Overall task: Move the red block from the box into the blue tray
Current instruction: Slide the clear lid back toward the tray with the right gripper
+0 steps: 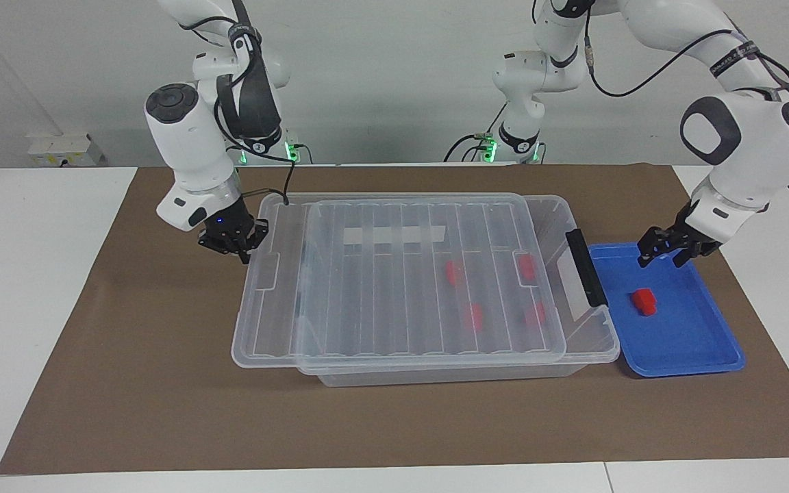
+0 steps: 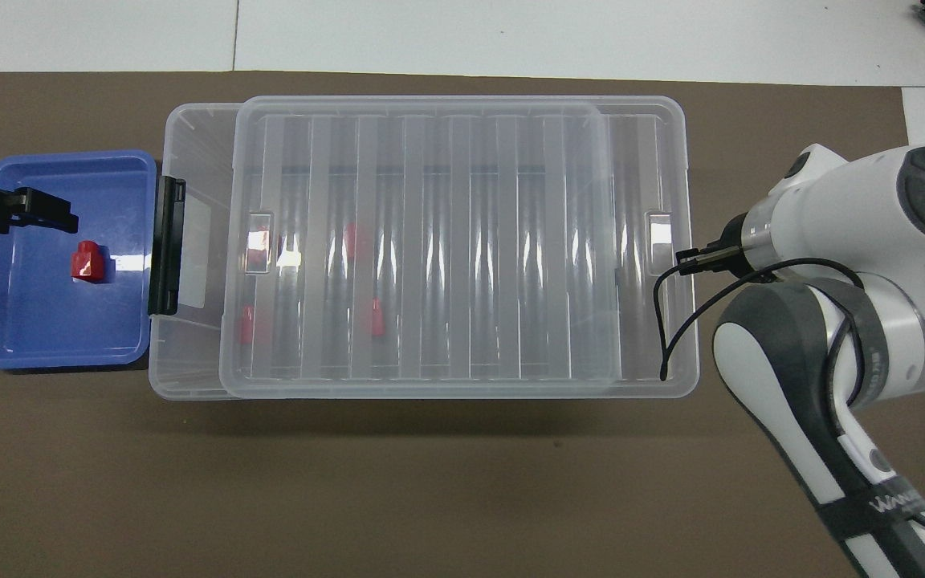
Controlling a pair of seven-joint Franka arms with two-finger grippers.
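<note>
The clear box [image 1: 593, 342] [image 2: 189, 369] lies in the middle of the brown mat. Its ribbed lid [image 1: 381, 301] [image 2: 462, 241] is slid toward the right arm's end, so a strip by the black handle [image 1: 586, 267] [image 2: 167, 245] is uncovered. Several red blocks [image 1: 473, 316] [image 2: 378, 317] show through the lid. The blue tray [image 1: 703, 349] [image 2: 21, 337] lies beside the handle end and holds one red block [image 1: 644, 301] [image 2: 87, 262]. My left gripper [image 1: 665, 255] [image 2: 37, 213] hovers open and empty over the tray, above that block. My right gripper [image 1: 233, 246] [image 2: 691, 257] is at the lid's rim at the right arm's end.
The brown mat [image 1: 127, 356] [image 2: 430, 498] covers the table under everything. A whitish tape strip [image 1: 394, 234] shows on the box. The right arm's cable [image 2: 659, 321] hangs over the lid's end.
</note>
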